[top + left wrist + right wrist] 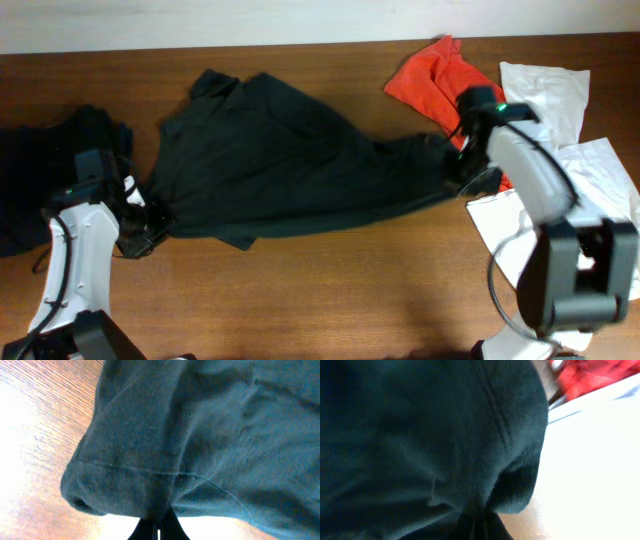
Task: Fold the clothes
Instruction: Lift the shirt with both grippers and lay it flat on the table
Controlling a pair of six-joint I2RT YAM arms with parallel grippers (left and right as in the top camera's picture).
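Left gripper [150,220] and right gripper [461,166], jaws clamped on the black T-shirt [280,160], hold it spread; nothing folded yet.

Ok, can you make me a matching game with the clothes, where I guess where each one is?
Things:
1. black shirt
2. red shirt
3. white shirt
4. dark pile

Places:
A. far left side
B. far right side
C. spread across the middle
D. at the back, just left of the white one

Pairs: 1-C, 2-D, 3-B, 4-A
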